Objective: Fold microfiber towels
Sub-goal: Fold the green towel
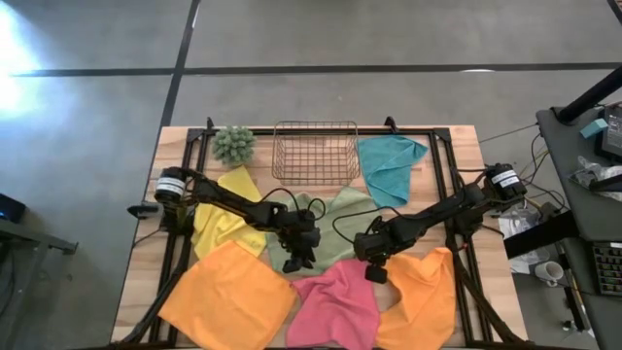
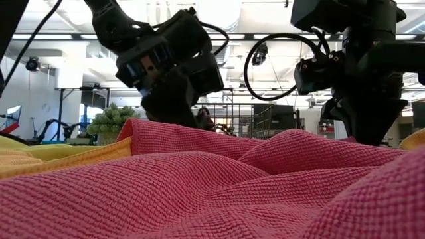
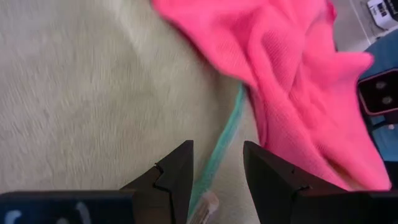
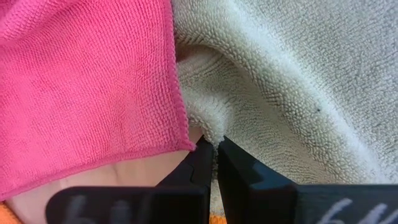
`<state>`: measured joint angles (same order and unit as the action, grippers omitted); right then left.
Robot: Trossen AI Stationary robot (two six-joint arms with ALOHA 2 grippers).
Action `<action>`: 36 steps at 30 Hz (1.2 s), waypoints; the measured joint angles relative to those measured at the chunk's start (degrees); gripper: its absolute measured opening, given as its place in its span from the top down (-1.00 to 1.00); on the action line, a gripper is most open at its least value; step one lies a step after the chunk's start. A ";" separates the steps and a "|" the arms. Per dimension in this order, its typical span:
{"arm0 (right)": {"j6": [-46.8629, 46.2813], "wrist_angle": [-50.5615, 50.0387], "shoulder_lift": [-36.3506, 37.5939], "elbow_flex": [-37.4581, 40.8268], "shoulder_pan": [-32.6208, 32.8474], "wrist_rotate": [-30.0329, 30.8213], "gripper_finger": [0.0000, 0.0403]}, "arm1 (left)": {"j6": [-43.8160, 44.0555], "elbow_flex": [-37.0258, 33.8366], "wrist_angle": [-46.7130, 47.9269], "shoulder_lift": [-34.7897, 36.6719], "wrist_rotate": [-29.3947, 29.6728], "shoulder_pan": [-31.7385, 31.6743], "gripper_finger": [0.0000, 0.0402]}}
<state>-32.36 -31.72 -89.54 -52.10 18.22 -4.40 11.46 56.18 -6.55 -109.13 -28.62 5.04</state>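
The sage green towel (image 1: 326,216) lies spread at the table's middle, its near part under the pink towel (image 1: 340,303). My left gripper (image 1: 294,261) hovers open just over the sage towel's near left part. In the left wrist view its fingers (image 3: 180,168) stand on either side of the towel's teal-stitched hem (image 3: 225,134). My right gripper (image 1: 375,272) is shut at the sage towel's near right edge, beside the pink towel's corner (image 4: 177,140). Two orange towels (image 1: 228,297) (image 1: 423,292), a yellow one (image 1: 222,216) and a teal one (image 1: 389,165) lie around. My right gripper pinches a puckered bit of the sage towel's edge (image 4: 208,127) between its two shut fingertips, coming steeply from above. The cloth gathers into a ridge up to the fingertips, while the rest of the towel lies on the table. I cannot tell how many layers it holds.
A wire basket (image 1: 314,151) stands at the far middle, with a fuzzy green plant ball (image 1: 233,144) to its left. The pink towel bunches high in front of the low view (image 2: 212,186). Black frame rails (image 1: 442,185) run along the table's sides.
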 joint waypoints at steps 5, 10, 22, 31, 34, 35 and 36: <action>-0.07 0.74 0.00 -0.01 0.00 0.00 0.96 | 0.07 0.20 -0.04 0.14 -0.95 0.02 0.38; -0.04 0.73 0.00 -0.01 0.00 0.00 0.96 | -1.84 0.14 5.28 0.54 -2.86 0.74 0.38; -0.04 0.83 0.00 -0.01 0.00 0.04 0.96 | -4.02 1.19 7.61 1.61 -1.17 1.85 0.38; -0.22 0.92 0.00 -0.01 0.00 0.35 0.96 | -6.34 1.67 13.05 1.32 2.27 3.26 0.38; -0.24 0.92 0.00 -0.01 0.00 0.53 0.96 | -6.25 2.03 13.47 1.32 3.27 3.40 0.38; -0.54 0.93 0.00 0.00 0.00 0.55 0.96 | -6.23 2.10 13.56 1.32 3.54 3.41 0.38; -0.83 0.94 0.00 -0.01 0.00 0.56 0.96 | -6.22 2.14 13.60 1.32 3.81 3.41 0.38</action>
<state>-33.19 -30.79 -89.54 -52.11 18.22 -3.84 5.25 58.32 7.06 -107.81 -24.81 8.45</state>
